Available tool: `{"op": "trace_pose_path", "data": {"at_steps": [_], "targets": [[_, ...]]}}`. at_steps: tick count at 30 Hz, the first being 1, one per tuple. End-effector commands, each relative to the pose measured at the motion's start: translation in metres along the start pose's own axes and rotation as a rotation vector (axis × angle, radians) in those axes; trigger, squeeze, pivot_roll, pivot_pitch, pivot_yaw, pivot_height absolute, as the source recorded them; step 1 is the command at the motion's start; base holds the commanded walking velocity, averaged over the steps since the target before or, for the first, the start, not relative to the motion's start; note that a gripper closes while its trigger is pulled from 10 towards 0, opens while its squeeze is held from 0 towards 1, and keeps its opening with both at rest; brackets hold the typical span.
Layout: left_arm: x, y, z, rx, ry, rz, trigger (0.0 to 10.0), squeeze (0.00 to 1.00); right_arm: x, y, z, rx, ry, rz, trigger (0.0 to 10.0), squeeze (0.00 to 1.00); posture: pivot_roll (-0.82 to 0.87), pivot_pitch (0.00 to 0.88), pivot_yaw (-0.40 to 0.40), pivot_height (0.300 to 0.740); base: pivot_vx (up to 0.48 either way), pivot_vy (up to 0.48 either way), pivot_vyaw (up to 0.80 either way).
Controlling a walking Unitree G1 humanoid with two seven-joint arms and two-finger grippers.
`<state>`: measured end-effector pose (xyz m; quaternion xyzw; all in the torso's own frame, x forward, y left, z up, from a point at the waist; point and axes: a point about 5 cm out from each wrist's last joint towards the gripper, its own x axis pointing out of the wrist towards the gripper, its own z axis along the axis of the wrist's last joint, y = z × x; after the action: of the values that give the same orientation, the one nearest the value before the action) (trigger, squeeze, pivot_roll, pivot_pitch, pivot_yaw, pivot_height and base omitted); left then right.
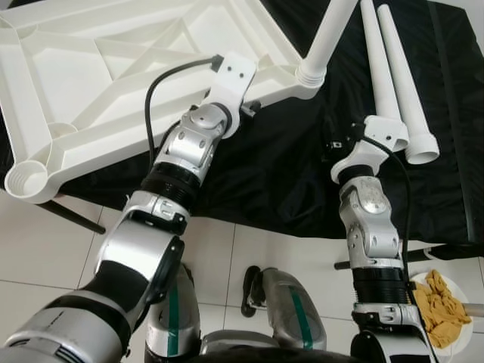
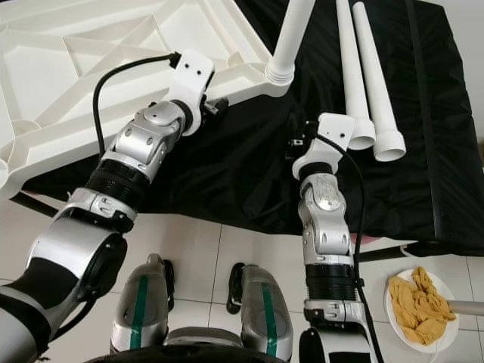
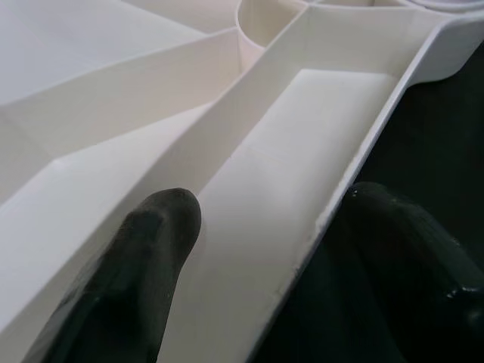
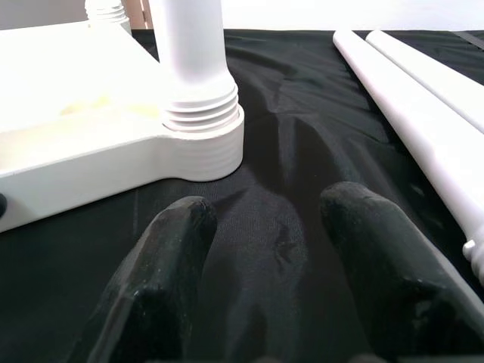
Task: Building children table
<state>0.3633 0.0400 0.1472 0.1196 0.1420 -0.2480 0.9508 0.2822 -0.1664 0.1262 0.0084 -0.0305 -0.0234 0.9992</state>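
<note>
Inverted tabletop (image 1: 113,68) with two legs (image 1: 325,38) seated, two loose legs (image 2: 363,83) remaining; our left hand (image 3: 265,249) straddles its rim, right hand (image 4: 265,257) spread empty

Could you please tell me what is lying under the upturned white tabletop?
A black cloth lies under the white tabletop and spreads out beneath the two loose legs. How far the cloth runs beneath the tabletop, and what supports it, is covered.

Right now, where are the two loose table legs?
The two loose table legs lie side by side on the black cloth, ahead of the right gripper.
</note>
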Motion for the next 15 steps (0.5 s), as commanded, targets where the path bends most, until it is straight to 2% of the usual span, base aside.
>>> {"op": "trace_pose_path", "data": {"at_steps": [1, 9, 10, 11, 12, 14, 15], "targets": [[0.0013, 0.0034, -0.0021, 0.009, 0.010, 0.118, 10.0, 0.00, -0.0019, -0.0019, -0.0030, 0.003, 0.017, -0.003, 10.0, 0.00, 0.05, 0.054, -0.048, 0.740, 0.000, 0.000, 0.00], [0.0024, -0.0048, -0.0059, 0.028, 0.023, 0.074, 10.0, 0.00, -0.0015, -0.0018, -0.0027, 0.004, 0.015, -0.004, 10.0, 0.00, 0.06, 0.051, -0.046, 0.740, 0.000, 0.000, 0.00], [0.0026, -0.0063, -0.0067, 0.031, 0.026, 0.065, 7.2, 0.00, -0.0014, -0.0020, -0.0025, 0.004, 0.015, -0.006, 10.0, 0.00, 0.06, 0.051, -0.046, 0.740, 0.000, 0.000, 0.00], [0.0026, -0.0063, -0.0067, 0.031, 0.026, 0.065, 7.2, 0.00, -0.0014, -0.0020, -0.0025, 0.004, 0.015, -0.006, 10.0, 0.00, 0.06, 0.051, -0.046, 0.740, 0.000, 0.000, 0.00], [0.0029, -0.0066, -0.0065, 0.031, 0.025, 0.062, 2.1, 0.00, -0.0012, -0.0022, -0.0023, 0.004, 0.014, -0.007, 10.0, 0.00, 0.06, 0.051, -0.043, 0.740, 0.000, 0.000, 0.00], [0.0033, -0.0061, -0.0060, 0.028, 0.023, 0.065, 1.9, 0.00, -0.0010, -0.0022, -0.0021, 0.004, 0.013, -0.009, 10.0, 0.00, 0.05, 0.052, -0.042, 0.740, 0.000, 0.000, 0.00], [0.0036, -0.0057, -0.0052, 0.024, 0.018, 0.066, 0.5, 0.00, -0.0009, -0.0023, -0.0021, 0.005, 0.013, -0.010, 10.0, 0.00, 0.05, 0.052, -0.042, 0.740, 0.000, 0.000, 0.00]]}}
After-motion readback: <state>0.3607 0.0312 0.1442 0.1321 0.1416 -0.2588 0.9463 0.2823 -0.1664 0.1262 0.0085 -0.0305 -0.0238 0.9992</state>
